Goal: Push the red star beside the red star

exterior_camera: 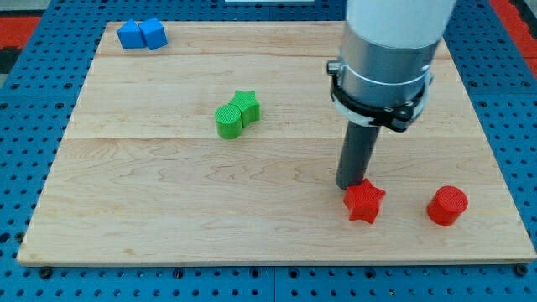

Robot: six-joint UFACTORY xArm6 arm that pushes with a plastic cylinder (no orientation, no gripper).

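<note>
A red star (364, 202) lies on the wooden board (168, 201) at the view's lower right. My tip (350, 185) stands just at the star's upper left edge, touching or nearly touching it. A red cylinder (446, 205) stands to the view's right of the star, about a block's width apart from it. I see only one red star.
A green star (247, 106) and a green cylinder (227, 121) sit touching each other near the board's middle. Two blue blocks (141, 34) sit together at the view's top left corner. The arm's grey body (384, 59) hangs over the board's upper right.
</note>
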